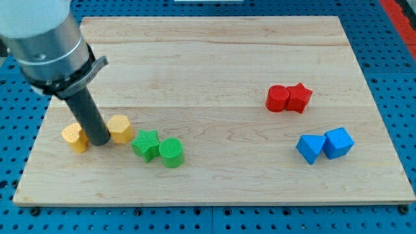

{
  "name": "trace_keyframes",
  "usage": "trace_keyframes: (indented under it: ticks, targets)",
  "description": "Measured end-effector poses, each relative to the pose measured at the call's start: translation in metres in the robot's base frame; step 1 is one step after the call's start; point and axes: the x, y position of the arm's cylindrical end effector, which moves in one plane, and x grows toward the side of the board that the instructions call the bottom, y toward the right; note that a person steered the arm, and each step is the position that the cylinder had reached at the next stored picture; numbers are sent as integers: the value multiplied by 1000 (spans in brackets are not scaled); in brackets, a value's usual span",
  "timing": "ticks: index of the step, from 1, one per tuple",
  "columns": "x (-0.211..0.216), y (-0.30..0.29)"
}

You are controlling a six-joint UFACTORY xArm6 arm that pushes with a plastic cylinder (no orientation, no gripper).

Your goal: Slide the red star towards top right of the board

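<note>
The red star-shaped block (299, 97) sits on the right half of the pale wooden board (208, 58), touching a red cylinder block (277, 99) on its left. Below them, near the view's right edge, a blue triangular block (309, 148) and a blue cube (338, 142) lie side by side. Far across on the left, my tip (100, 141), the end of a dark rod with no jaws to open or close, rests between two yellow blocks (75, 137) (120, 128). Just right of those lie a green star (146, 143) and a green cylinder (171, 153).
</note>
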Motion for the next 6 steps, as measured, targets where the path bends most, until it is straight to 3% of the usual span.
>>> trace_keyframes:
  ticks: [1, 2, 5, 6]
  targets:
    - [-29, 36]
    - [-30, 57]
    - [36, 6]
    - [42, -44]
